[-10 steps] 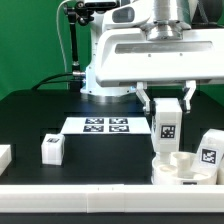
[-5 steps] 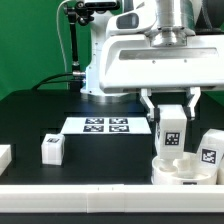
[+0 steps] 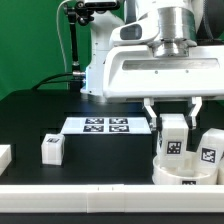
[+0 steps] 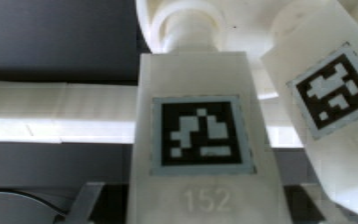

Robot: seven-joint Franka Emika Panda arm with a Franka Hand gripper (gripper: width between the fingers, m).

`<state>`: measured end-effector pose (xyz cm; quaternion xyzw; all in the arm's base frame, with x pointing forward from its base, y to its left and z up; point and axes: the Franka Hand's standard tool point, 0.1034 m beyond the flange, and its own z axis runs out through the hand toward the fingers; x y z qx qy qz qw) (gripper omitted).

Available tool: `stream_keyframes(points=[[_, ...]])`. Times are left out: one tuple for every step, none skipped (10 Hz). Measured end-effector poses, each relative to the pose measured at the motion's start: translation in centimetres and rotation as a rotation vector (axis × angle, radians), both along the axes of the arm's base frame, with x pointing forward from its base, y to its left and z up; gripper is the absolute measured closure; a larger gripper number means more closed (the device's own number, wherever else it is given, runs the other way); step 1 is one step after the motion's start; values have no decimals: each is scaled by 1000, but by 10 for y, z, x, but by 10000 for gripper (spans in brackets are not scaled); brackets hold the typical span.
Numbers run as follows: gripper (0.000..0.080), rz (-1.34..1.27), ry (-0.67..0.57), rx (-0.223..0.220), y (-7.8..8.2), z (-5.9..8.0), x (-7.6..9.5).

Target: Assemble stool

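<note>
Stool leg block (image 3: 174,140), pinched upright in the tool (image 3: 173,120), over seat disc (image 3: 165,171) on black table (image 3: 60,115), green backdrop (image 3: 30,45).

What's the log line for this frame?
fingers: shut on leg | leg: upright, above seat disc | seated: cannot tell

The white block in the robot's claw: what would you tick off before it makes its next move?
1. Grip: the leg block sits between the fingers of the gripper: ok.
2. Pose: the leg block is upright, with its tag facing the exterior camera: ok.
3. Position: it is lined up over the seat disc in the exterior view: ok.
4. Contact with the seat disc: cannot tell.
5. Room beside the second leg block on the exterior view's right: cannot tell, they look very close.
</note>
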<state>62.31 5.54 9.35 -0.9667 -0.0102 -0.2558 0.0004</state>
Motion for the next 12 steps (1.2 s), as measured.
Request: stream_keyframes(points=[[461, 0, -15, -2, 0, 0, 0], [461, 1, -38, -4, 0, -1, 0], [461, 3, -71, -8, 0, -1, -2], [461, 4, -100, -10, 0, -1, -3], [461, 6, -100, -11, 0, -1, -3], [461, 7, -99, -12, 0, -1, -3], [278, 9, -99, -13, 0, -1, -3], [191, 11, -96, -15, 0, -2, -3], [191, 1, -69, -9, -1, -2, -5], [157, -8, -54, -2, -2, 2, -5], [152, -16, -44, 3, -4, 7, -4], [152, -33, -12, 15, -7, 11, -5]])
